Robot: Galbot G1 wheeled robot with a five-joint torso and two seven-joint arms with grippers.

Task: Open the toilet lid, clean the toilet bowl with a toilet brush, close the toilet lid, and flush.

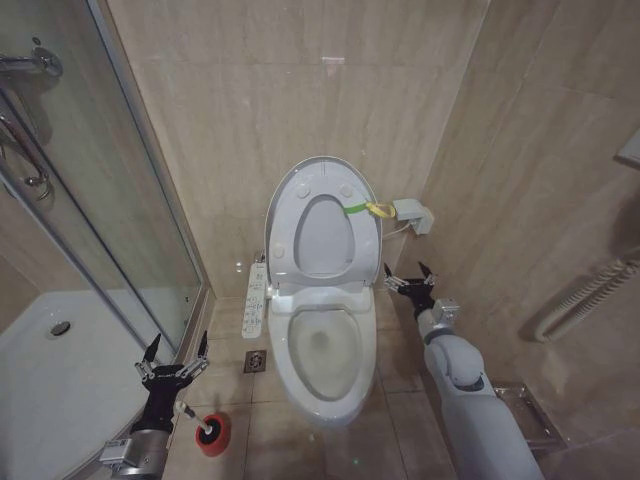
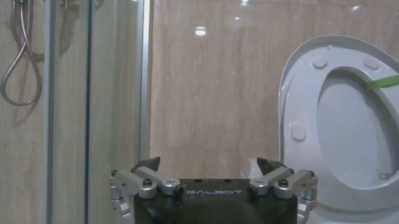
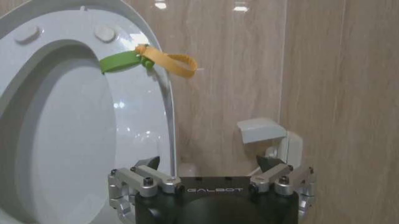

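Glossy white oval toilet lid (image 1: 322,222) — upright, green-strapped

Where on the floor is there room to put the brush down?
Bare tan floor tiles lie between the white ceramic toilet bowl and the right arm. It is crowded between bowl and shower tray: the red-based toilet brush, open left gripper and floor drain.

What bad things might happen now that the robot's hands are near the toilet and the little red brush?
1. The left tool hangs open above the brush on the floor; a sloppy grab could tip it over.
2. The lid stands upright against the wall. The open right tool is close beside it and might bump it so it slams shut.
3. The right tool could snag the strap.
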